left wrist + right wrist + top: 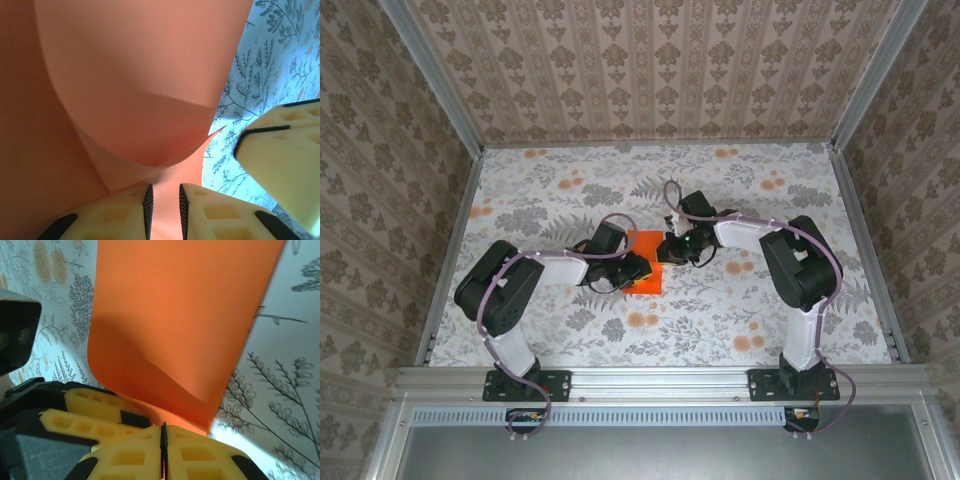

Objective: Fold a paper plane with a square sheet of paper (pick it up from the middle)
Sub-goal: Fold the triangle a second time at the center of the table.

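Bright orange square sheet of paper (648, 282) lies mid-table on the floral cloth (770, 310), curling up between both grippers. Right gripper (163, 440) is pressed together, pinching its edge. Left gripper (163, 205) stands nearly closed at the sheet's curl; whether it grips, I cannot tell.

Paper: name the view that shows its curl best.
Right wrist: the paper is bright and its curled edge clear. Left wrist gives a dim, shadowed close-up of the curl; top external, just a small orange patch.
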Available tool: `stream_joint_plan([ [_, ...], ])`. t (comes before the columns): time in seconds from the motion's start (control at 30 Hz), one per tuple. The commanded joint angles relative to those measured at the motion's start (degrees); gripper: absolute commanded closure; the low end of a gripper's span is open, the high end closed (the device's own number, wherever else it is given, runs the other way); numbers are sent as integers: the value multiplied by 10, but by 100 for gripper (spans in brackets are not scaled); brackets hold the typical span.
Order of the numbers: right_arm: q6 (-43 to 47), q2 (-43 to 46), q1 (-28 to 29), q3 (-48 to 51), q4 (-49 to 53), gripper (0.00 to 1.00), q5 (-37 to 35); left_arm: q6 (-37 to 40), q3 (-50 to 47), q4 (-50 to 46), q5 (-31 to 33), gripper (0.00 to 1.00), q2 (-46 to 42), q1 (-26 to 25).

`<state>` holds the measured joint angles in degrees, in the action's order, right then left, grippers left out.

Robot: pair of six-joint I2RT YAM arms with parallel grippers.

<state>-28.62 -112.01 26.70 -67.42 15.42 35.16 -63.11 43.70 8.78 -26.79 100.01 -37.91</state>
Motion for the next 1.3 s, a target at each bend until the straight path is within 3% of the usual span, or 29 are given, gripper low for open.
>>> stream_joint_plan([
  [0.0, 3, -25, 3, -23, 14, 90, 10, -10, -7, -67, 27, 76, 5, -3],
  [0.33, 21, -53, 3, -34, 50, 91, -20, 19, 8, -32, 8, 76, -29, -2],
  [0.53, 34, -60, 3, -31, 62, 92, -31, 68, 41, -94, 39, 75, -60, 5],
  [1.03, 39, -62, 4, -34, 60, 92, -22, 97, 93, -115, 32, 76, 9, 18],
  [1.27, 38, -57, 4, -38, 58, 92, -14, 84, 76, -132, 60, 79, 17, 27],
])
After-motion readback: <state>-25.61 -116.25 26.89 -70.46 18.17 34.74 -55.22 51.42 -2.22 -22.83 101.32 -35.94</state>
